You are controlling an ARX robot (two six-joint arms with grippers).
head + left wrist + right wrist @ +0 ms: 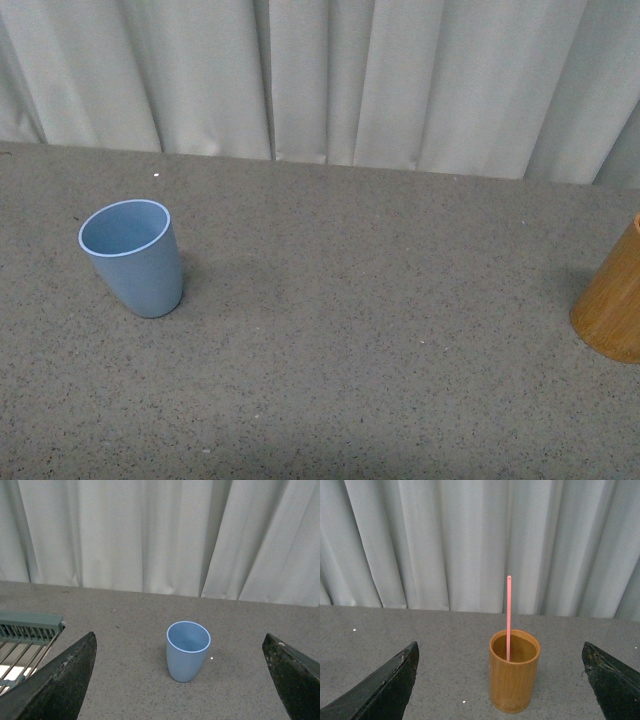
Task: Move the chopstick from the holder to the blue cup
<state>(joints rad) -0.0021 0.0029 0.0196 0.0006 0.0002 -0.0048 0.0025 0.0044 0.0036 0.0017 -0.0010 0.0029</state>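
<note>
The light blue cup (133, 258) stands upright and empty on the grey table at the left; in the left wrist view the blue cup (187, 651) lies ahead, between the wide-apart dark fingers (55, 685) of my open left gripper (180, 680). The brown wooden holder (612, 300) is cut off at the right edge of the front view. In the right wrist view the holder (514, 672) holds one upright pink chopstick (508, 615). My right gripper (500, 682) is open, its fingers (380, 690) on either side of the holder and short of it. Neither arm shows in the front view.
A pale curtain (330, 80) hangs along the table's far edge. A grey-green slatted rack (25, 635) shows beside the left gripper in the left wrist view. Grey speckled tabletop (380, 330) stretches between the cup and the holder.
</note>
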